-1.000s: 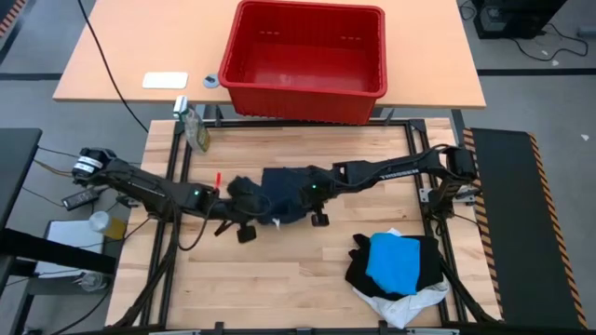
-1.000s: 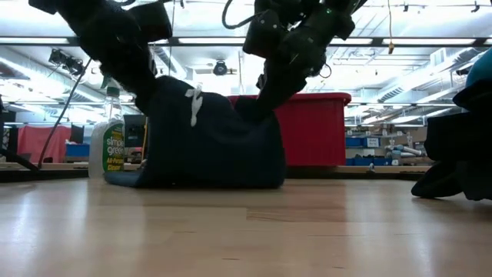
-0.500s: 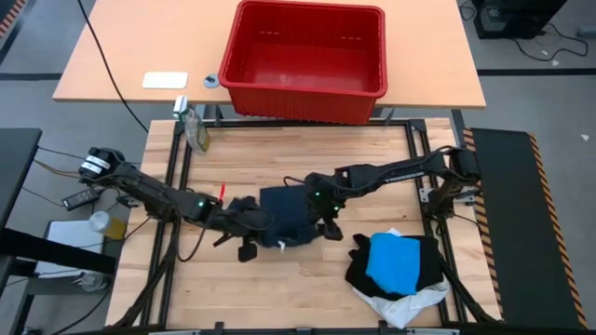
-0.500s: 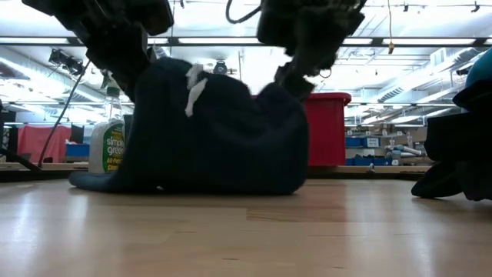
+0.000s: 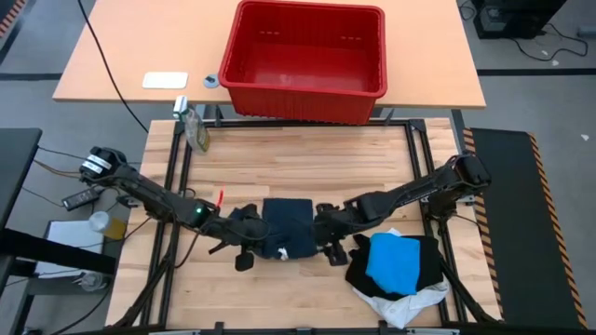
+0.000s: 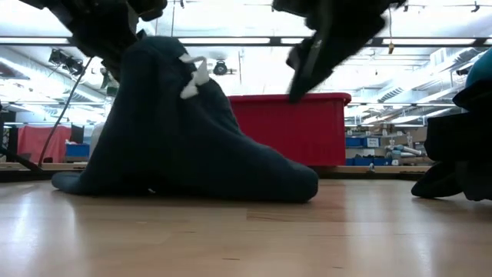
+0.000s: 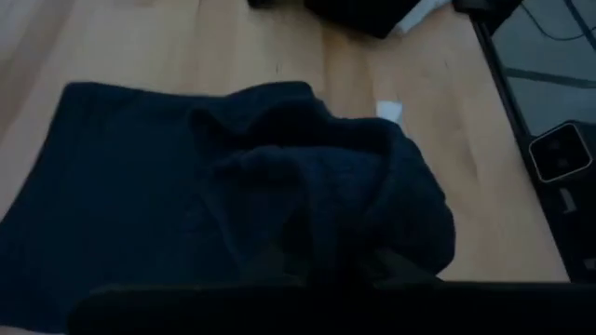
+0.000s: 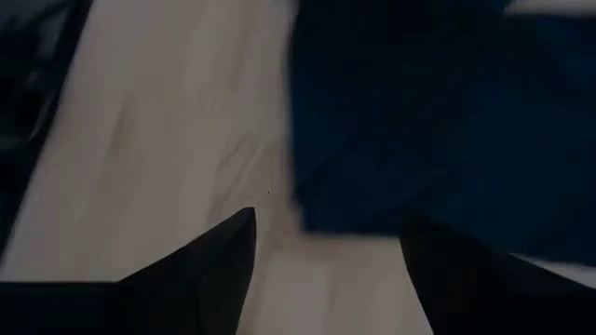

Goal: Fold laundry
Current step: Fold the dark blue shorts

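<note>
The dark garment [image 5: 285, 226] lies mid-counter, half folded. The left gripper [image 5: 244, 221] pinches its left edge with closed jaws; the right gripper [image 8: 326, 256] hangs beside its right edge, jaws open and empty. To fold neatly, lay the held edge flat before letting go.

Bare table [image 5: 279, 163] behind dark garment [image 5: 287, 228]

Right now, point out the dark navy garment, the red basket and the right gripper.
dark navy garment [image 5: 287, 223]: high view, middle of its flat folded panel.
red basket [image 5: 371, 91]: high view, its right rim.
right gripper [image 8: 326, 270]: right wrist view, midway between its spread fingertips.
</note>
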